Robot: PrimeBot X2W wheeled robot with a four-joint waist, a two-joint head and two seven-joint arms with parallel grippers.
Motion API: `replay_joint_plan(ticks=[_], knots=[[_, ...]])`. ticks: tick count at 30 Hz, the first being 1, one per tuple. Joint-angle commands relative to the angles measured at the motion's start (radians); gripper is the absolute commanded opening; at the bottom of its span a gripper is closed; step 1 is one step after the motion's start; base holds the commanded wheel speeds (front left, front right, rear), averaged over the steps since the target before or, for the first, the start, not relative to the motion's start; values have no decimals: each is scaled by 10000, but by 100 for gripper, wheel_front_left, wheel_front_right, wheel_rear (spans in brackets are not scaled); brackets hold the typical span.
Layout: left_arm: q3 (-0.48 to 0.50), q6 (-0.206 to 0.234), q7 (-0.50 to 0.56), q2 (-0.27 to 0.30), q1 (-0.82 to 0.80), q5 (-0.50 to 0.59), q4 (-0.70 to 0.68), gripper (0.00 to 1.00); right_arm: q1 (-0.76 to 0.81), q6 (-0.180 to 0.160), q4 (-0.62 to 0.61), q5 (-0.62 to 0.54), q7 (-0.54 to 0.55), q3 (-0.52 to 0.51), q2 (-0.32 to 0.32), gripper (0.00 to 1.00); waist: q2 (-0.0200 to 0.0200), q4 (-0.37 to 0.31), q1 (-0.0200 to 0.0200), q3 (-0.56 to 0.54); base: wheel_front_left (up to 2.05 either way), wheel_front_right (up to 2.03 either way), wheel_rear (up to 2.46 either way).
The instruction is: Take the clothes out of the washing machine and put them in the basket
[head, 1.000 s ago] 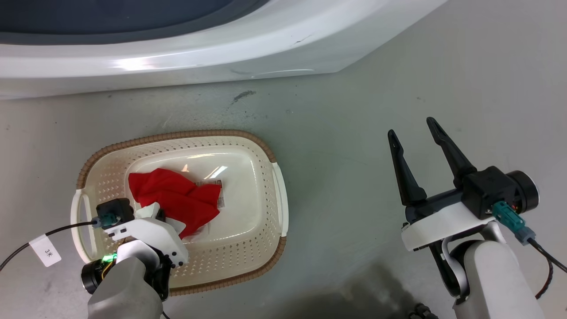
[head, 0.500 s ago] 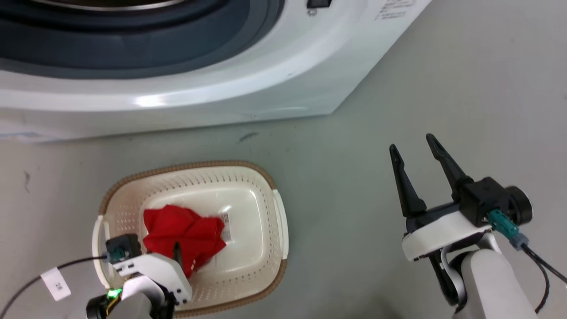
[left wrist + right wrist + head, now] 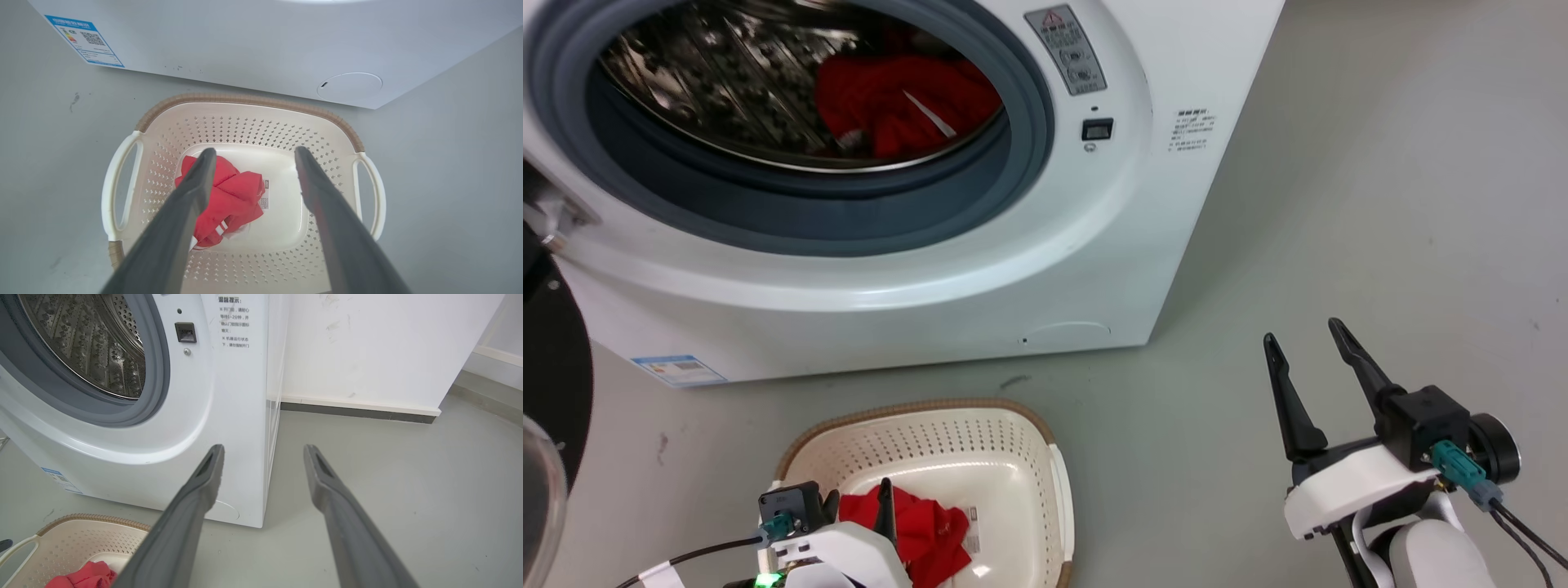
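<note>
Clothes (image 3: 229,196) stay in basket (image 3: 245,99); left pincer (image 3: 255,151) lifted.

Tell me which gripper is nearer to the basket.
Left. The left gripper hangs open right above the basket and the red garment in it; the right gripper, also open, is off to the basket's right, over the floor.

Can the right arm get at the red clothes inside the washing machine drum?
Probably yes. The door is swung aside, nothing blocks the way to the red clothes in the drum, and the right end effector is open and empty, beside the washing machine; it must travel up and left.
</note>
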Motion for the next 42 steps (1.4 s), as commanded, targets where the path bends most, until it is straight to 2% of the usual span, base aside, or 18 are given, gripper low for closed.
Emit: replay_joint_plan(ticks=[1,14,22,30,42], knots=[[87,90,-23,-86,328,161,-486,100,244,-7,-128,-68,59,-73,6,100,0,230,1,-575,0,0,0],[470,243,-24,-269,1237,1107,-4511,100,767,-7,-827,-265,497,-443,6,100,0,421,1,-1228,0,0,0],[491,136,-25,-288,622,1388,-5605,100,750,-7,-1113,-361,609,-601,6,100,0,474,1,-1066,0,0,0],[748,-90,-25,-263,-1041,1359,-5317,100,490,-7,-1313,-310,688,-468,6,100,0,202,1,-378,0,0,0],[914,-366,128,753,-4627,1528,-2720,100,-201,-7,-1397,25,368,-162,8,100,0,-579,1,1621,0,0,0]])
